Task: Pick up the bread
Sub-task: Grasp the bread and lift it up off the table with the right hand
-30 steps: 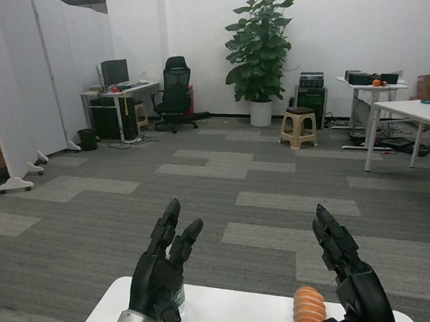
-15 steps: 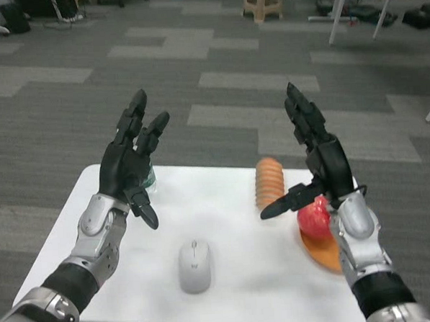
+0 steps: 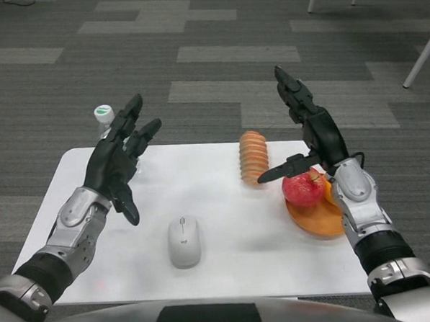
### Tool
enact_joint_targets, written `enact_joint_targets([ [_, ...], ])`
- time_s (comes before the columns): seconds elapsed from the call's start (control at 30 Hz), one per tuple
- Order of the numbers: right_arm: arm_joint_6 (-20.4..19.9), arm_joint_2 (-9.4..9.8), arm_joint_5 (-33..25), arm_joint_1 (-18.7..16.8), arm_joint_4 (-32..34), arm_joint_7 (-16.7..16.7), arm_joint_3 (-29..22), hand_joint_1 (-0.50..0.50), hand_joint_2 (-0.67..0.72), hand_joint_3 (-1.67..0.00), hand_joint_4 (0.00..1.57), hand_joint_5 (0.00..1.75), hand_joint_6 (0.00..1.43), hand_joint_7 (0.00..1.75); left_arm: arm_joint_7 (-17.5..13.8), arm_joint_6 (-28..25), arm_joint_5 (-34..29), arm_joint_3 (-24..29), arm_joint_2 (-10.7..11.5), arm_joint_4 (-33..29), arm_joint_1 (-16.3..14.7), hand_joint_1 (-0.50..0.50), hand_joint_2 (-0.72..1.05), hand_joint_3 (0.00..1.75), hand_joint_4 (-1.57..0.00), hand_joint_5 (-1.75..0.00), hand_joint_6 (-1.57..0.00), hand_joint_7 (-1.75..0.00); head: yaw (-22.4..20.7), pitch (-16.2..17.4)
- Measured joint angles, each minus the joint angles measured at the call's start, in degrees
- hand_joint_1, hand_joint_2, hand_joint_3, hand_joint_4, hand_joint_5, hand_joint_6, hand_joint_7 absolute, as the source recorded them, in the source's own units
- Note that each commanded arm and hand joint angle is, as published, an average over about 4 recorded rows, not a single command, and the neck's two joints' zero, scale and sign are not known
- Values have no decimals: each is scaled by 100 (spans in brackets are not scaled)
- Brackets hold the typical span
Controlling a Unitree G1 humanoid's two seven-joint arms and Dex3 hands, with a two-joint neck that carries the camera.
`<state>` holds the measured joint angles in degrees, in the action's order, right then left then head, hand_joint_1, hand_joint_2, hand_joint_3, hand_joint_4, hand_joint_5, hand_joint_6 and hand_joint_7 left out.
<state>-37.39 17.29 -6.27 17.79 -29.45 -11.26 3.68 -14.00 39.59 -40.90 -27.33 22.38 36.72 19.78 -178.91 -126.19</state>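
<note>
The bread (image 3: 254, 157), a ridged orange-brown loaf, lies lengthwise on the white table (image 3: 226, 240) toward its far edge, right of centre. My right hand (image 3: 306, 133) hovers just to its right with fingers spread and holds nothing; its thumb points at the loaf's near end. My left hand (image 3: 118, 162) is raised over the table's far left part, fingers apart and empty.
A red apple (image 3: 303, 188) sits on an orange plate (image 3: 317, 218) near the right edge, under my right forearm. A grey computer mouse (image 3: 184, 242) lies near the table's middle front. A small bottle with a white-green cap (image 3: 103, 118) stands behind my left hand.
The camera has tilted down from the room to the tabletop, so the whole table shows now. Both hands stay raised and spread, with the right thumb near the bread.
</note>
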Motion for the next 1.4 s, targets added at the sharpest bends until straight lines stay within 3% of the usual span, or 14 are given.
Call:
enact_joint_targets([
  [0.13,425,38,323,56,89,-392,0,-43,-34,-8,0,2,0,0,-3,-21,-162,-246,155,119,101,50,-64,9,0,-49,0,0,37,-11],
  [0.27,942,9,829,332,115,-817,6,-42,-38,-8,0,10,0,0,-4,-26,-331,-485,252,176,211,50,-64,9,0,-51,0,0,47,-40],
  [0.4,1549,-222,1565,633,135,-1460,7,-42,-41,-8,0,12,0,0,-5,-26,-412,-592,286,204,253,50,-66,9,0,-41,0,0,74,-61],
  [0.47,1745,-311,1844,701,138,-1623,12,-42,-41,-8,0,17,0,0,-5,-27,-452,-623,290,215,257,50,-66,9,0,-41,0,0,100,-63],
  [0.7,2346,-545,2799,1011,150,-1755,9,-42,-48,-8,0,24,0,7,-6,-28,-496,-745,300,241,258,50,-64,4,0,-51,0,0,190,-69],
  [0.87,2588,-625,3205,1096,159,-1818,-2,-42,-48,-16,0,39,0,14,-6,-27,-508,-764,303,253,259,50,-64,9,0,-46,0,0,204,-88],
  [1.0,2924,-846,3896,1230,166,-1957,-92,-42,-54,-16,0,41,0,14,-6,-27,-517,-775,301,285,267,50,-64,9,0,-51,0,0,207,-81],
  [1.17,2963,-954,4353,1414,167,-1994,-300,-42,-54,-16,0,53,0,19,-6,-27,-518,-785,301,308,267,50,-64,9,0,-51,0,0,237,-69],
  [1.3,3040,-962,5023,1544,171,-2116,-359,-42,-54,-16,0,63,0,21,-7,-26,-552,-791,300,330,266,50,-64,9,0,-41,0,0,273,-67],
  [1.4,3052,-955,5390,1560,170,-2156,-418,-42,-54,-18,0,68,0,21,-7,-26,-593,-806,300,357,266,50,-64,9,0,-46,0,0,296,-66],
])
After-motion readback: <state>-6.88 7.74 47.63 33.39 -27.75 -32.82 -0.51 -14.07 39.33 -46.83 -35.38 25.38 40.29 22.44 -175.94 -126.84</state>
